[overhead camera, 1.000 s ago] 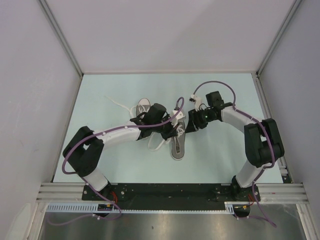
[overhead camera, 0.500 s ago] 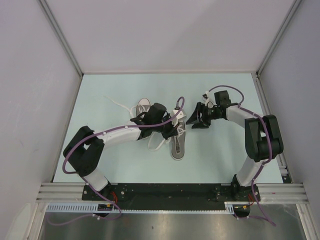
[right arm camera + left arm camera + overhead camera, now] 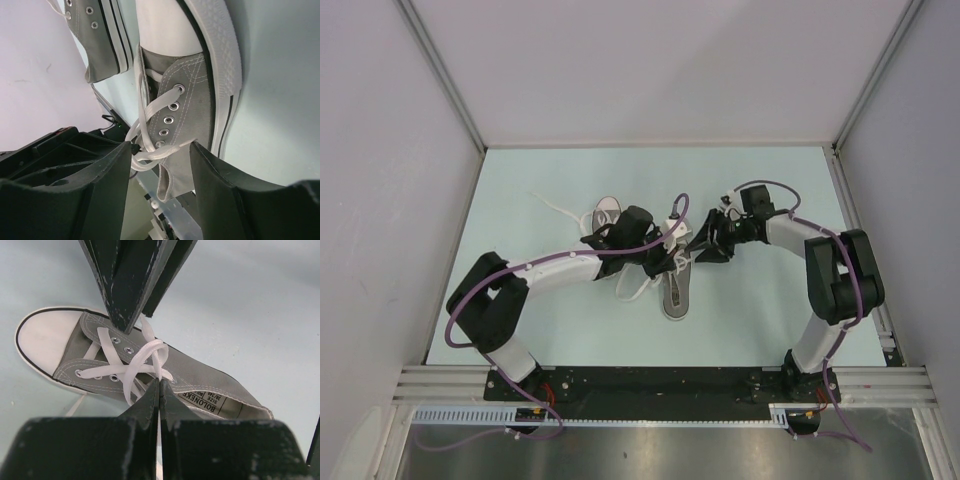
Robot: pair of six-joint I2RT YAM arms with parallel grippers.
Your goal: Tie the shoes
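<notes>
Mid-table, both grippers are seen crowded over one shoe (image 3: 673, 297), which is set on its sole on the pale table (image 3: 770, 310). Now the left gripper (image 3: 159, 386) is clenched tight, and a strand of white lace (image 3: 146, 356) is pinched right at its tips. That strand can be followed down between the closed jaws in the left wrist view, and a loop is laid over the eyelets (image 3: 116, 340) just ahead.

Over to the right gripper (image 3: 160, 148): it is spread wide, with nothing grasped. Its fingers (image 3: 107, 170) are held either side of the shoe's eyelet row, and a lace strand is crossed between them without being squeezed.

From above, the two grippers are placed tip to tip, nearly touching, over the shoe's laced part. The second shoe (image 3: 605, 214) is parked just left of the first and a little farther back, partly hidden under the left arm (image 3: 560, 268). A loose lace is trailed out from it across the table toward the left wall.
</notes>
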